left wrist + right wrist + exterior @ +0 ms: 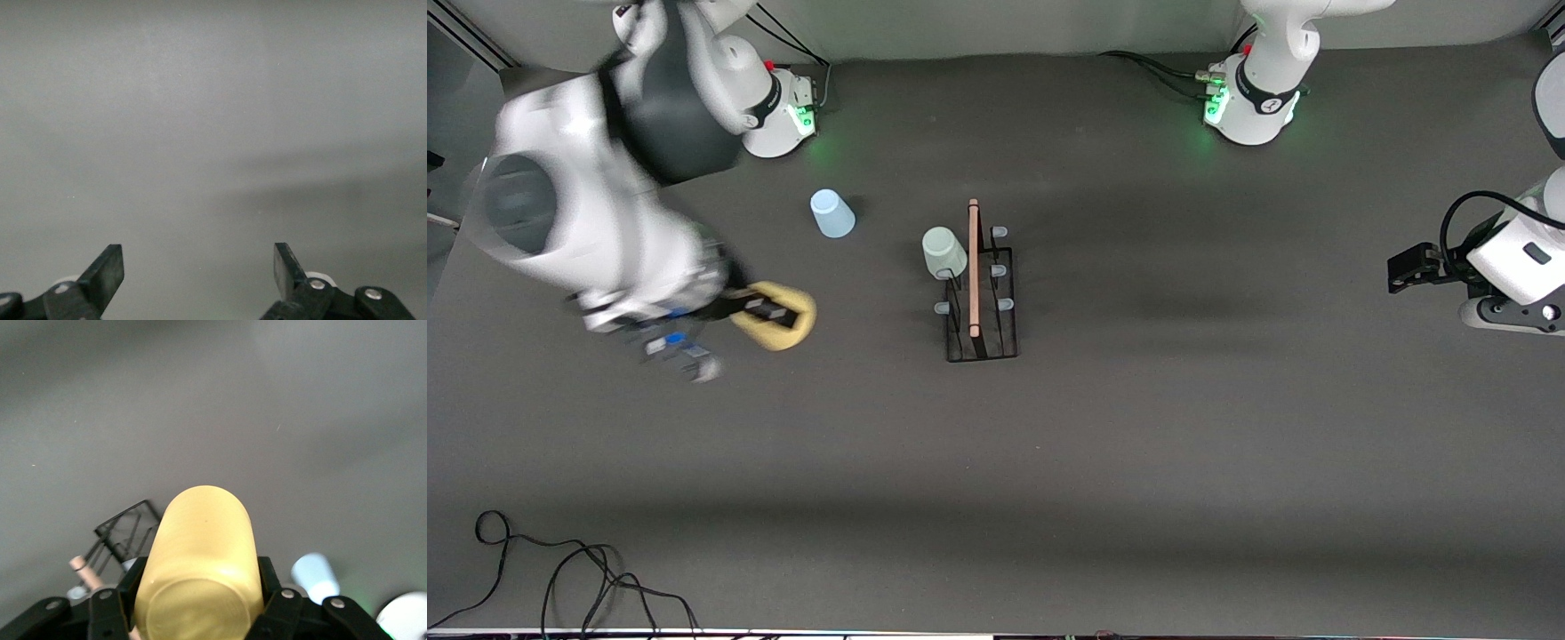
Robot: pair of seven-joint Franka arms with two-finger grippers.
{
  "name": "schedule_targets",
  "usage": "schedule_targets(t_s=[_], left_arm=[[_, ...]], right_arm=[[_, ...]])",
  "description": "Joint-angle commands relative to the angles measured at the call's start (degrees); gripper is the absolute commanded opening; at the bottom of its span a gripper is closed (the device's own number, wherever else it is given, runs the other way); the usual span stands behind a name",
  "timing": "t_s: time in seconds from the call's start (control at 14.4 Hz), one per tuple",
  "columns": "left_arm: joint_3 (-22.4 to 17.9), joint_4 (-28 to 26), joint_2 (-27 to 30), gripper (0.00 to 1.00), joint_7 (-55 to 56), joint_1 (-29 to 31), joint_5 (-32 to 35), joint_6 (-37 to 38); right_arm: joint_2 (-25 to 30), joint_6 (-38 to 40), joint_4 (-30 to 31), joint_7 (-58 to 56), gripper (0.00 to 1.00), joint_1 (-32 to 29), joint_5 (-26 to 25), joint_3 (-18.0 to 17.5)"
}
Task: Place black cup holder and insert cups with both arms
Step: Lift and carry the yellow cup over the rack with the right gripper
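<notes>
Front view shows the black cup holder (983, 307) standing mid-counter (1138, 462) — a wire rack on a rectangular base, a pale wooden rod (973, 267) running along its top, grey-tipped pegs (1000, 232) sticking out on both sides. A pale green cup (943, 252) already sits upside down on one peg, on the side toward the right arm's end. A light blue cup (832, 214) stands mouth-down on the counter, farther from the front camera than the holder's base and nearer the right arm's base.

The right pincer (769, 311) is clenched on the yellow cup (775, 316), carried mouth-down over the counter between the holder and the right arm's end — its black fingers (273, 587) press the cup's flanks, seen close in the right wrist view. The yellow cup (200, 567) is smooth and plain.

The left pincer (1405, 267) waits at the left arm's end of the counter, fingers (107, 273) spread wide, grasping nothing.
</notes>
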State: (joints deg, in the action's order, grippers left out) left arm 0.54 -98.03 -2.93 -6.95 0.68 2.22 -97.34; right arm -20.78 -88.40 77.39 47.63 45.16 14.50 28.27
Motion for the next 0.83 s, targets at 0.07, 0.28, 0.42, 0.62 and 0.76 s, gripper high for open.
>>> schedule_targets(t_s=[0.07,0.28,0.42,0.62,0.76], left_arm=[[0.16,0.73,0.03,1.00,0.62,0.03,0.24,1.10],[0.16,0.73,0.03,1.00,0.62,0.03,0.24,1.10],[0.16,0.73,0.03,1.00,0.62,0.03,0.24,1.10],[0.16,0.73,0.03,1.00,0.62,0.03,0.24,1.10],[0.16,0.73,0.03,1.00,0.62,0.03,0.24,1.10]], right_arm=[[-1.28,-5.01,1.19,20.36,0.00,9.14,-0.52,0.30],[-2.43,-9.75,4.33,24.26,0.00,11.88,0.26,0.21],[-2.34,-14.14,9.51,24.97,0.00,13.37,2.54,0.30],[-3.21,-21.26,14.80,27.78,0.00,16.10,2.64,0.30],[-4.44,-25.48,17.17,28.31,0.00,17.51,2.64,0.30]])
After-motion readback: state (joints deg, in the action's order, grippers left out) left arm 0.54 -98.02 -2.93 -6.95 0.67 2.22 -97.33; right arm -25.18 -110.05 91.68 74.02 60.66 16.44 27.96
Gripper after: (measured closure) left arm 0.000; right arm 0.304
